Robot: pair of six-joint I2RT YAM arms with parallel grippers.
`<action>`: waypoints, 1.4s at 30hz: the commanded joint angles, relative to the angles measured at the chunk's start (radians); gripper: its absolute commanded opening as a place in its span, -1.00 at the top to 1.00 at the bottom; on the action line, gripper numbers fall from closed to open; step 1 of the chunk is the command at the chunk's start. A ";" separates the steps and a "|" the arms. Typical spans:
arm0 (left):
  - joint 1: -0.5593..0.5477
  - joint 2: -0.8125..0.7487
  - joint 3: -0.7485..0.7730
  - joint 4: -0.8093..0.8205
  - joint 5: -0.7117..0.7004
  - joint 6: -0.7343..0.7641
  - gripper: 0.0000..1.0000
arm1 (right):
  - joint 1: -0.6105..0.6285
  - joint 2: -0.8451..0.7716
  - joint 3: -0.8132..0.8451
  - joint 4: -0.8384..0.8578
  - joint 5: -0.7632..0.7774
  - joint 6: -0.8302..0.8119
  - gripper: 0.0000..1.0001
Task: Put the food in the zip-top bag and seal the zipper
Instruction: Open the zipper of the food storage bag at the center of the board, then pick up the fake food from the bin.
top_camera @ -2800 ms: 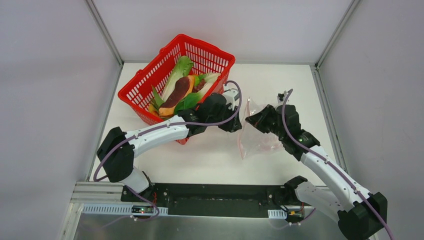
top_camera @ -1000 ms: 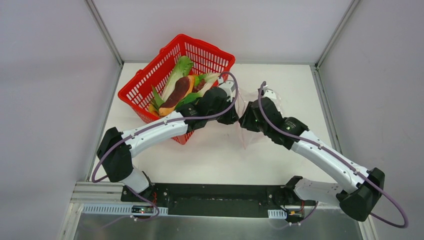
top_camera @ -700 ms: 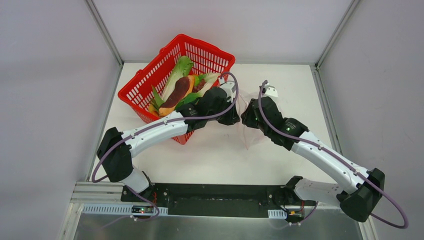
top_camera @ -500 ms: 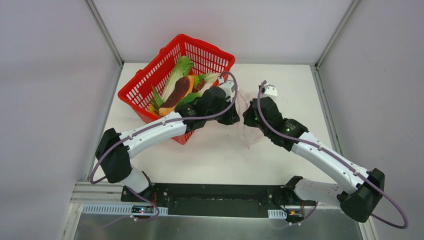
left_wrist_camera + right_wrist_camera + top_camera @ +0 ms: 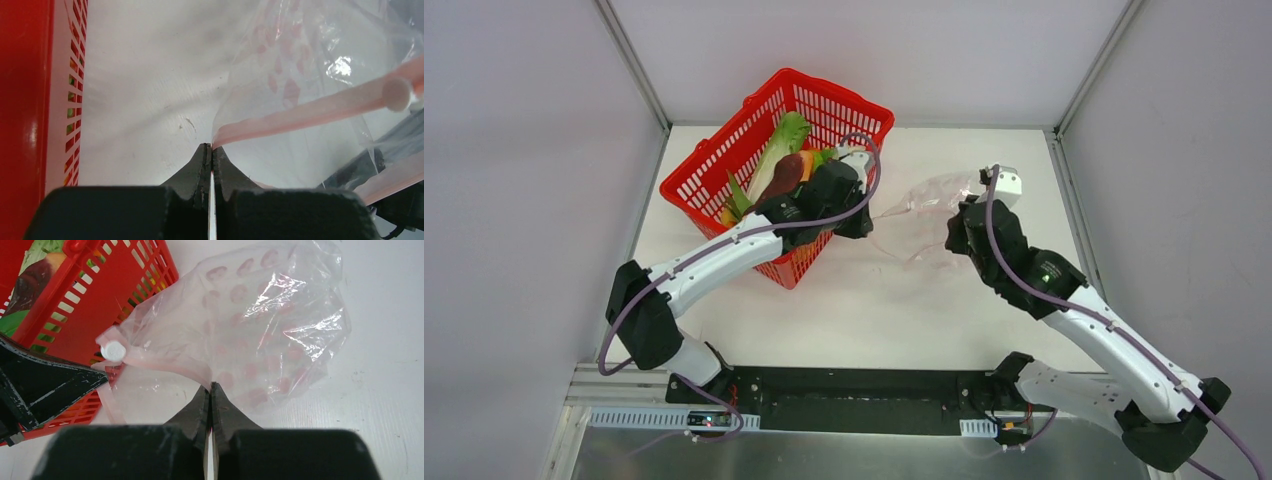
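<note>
The clear zip-top bag [image 5: 929, 205] with pinkish-red dots hangs stretched between my two grippers above the table. My left gripper [image 5: 210, 146] is shut on the pinkish zipper strip [image 5: 300, 112] at one end of the mouth. My right gripper [image 5: 210, 385] is shut on the zipper strip [image 5: 165, 363] on the other side, and the dotted bag [image 5: 270, 315] balloons beyond it. A white slider [image 5: 113, 350] sits on the strip. The food lies in the red basket [image 5: 724, 160]: bok choy [image 5: 782, 140], bun with sausage [image 5: 780, 180] and green leaves [image 5: 740, 198].
The red mesh basket stands at the back left, its wall close beside my left gripper [image 5: 30, 100]. Grey enclosure walls ring the white table [image 5: 854, 300].
My right gripper has pulled away to the right and my left a little to the left, so the bag, bunched between them before, is now stretched wide and raised.
</note>
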 commanded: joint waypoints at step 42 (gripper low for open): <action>0.599 -0.247 0.042 -0.246 0.325 0.345 -0.79 | -0.131 0.228 0.083 0.084 -0.365 0.067 1.00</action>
